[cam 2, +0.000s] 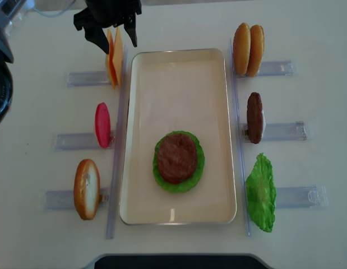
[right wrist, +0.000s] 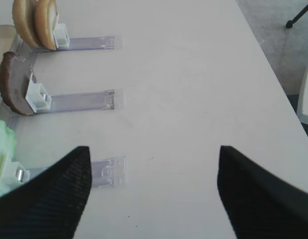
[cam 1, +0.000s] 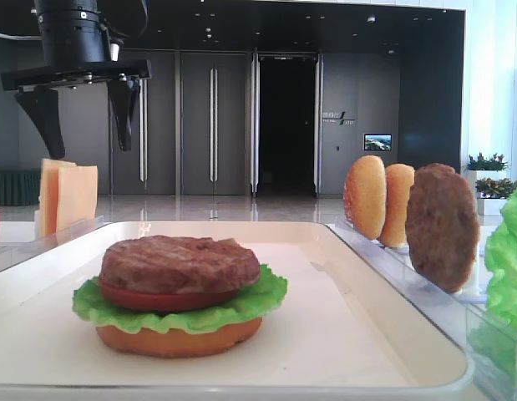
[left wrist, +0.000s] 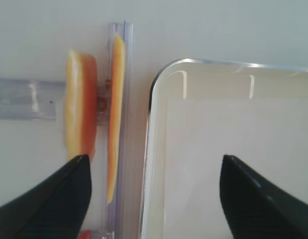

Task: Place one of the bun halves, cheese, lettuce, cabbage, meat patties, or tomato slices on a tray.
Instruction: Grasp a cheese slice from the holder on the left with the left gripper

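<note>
In the high exterior view, the cream-white tray (cam 1: 325,242) carries a stack: bun half (cam 1: 179,338) at the bottom, lettuce (cam 1: 241,307), a tomato slice (cam 1: 154,299), and a meat patty (cam 1: 179,263) on top. The left end effector (cam 1: 83,113) hangs above the tray's far left corner, its dark fingers spread with nothing between them, over upright cheese slices (cam 1: 68,196). Right of the tray stand two bun halves (cam 1: 365,196) and a meat patty (cam 1: 442,225) on edge.

The right wrist view shows the right end effector (right wrist: 154,194) with fingers (right wrist: 49,199) spread wide over the bare worktop (right wrist: 193,89); clear racks (right wrist: 86,102) at the left hold buns, a patty and green lettuce.

The left wrist view shows the left end effector with fingers (left wrist: 49,199) wide apart, straddling the tray's corner rim (left wrist: 151,99); the cheese slices (left wrist: 81,114) stand on edge in their clear rack, just outside the tray.

From overhead, the left end effector (cam 2: 112,35) sits over the cheese (cam 2: 114,56) beside the tray's far left corner. The stacked burger (cam 2: 177,159) lies in the tray's near half. Left of the tray stand a tomato slice (cam 2: 102,124) and a bun half (cam 2: 86,188); right of it, buns, a patty and lettuce (cam 2: 260,193).
</note>
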Motion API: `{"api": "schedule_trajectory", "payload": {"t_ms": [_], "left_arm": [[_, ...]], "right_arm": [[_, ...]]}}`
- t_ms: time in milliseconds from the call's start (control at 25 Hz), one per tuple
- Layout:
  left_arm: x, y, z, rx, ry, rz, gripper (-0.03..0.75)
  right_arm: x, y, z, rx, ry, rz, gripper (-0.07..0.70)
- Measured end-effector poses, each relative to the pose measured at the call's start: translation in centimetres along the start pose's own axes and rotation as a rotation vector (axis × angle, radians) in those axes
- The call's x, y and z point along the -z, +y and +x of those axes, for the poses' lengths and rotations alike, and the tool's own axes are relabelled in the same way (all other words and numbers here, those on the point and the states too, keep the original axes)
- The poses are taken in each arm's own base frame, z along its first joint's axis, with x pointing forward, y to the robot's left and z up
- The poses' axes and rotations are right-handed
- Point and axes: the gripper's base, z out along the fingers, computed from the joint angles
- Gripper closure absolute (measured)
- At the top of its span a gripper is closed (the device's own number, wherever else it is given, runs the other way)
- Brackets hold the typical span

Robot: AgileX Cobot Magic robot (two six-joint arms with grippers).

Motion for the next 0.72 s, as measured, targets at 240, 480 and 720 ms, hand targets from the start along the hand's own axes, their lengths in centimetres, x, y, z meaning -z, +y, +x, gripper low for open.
{"api": "schedule_trajectory", "payload": {"t_ms": [240, 480, 720], "left_arm": [[1.7, -0.4, -1.0, -0.004, -0.068, 0.018, 0.104], [0.2, -0.4, -1.3, -0.006, -0.046, 0.001, 0.107], [-2.2, -0.3, -1.4, -0.005, 0.000, -0.018, 0.108]], "right_arm": [[0.0, 0.0, 0.0, 0.000, 0.000, 0.000, 0.100], [0.0, 0.0, 0.0, 0.000, 0.000, 0.000, 0.100], [0.0, 0.0, 0.0, 0.000, 0.000, 0.000, 0.100]]}}
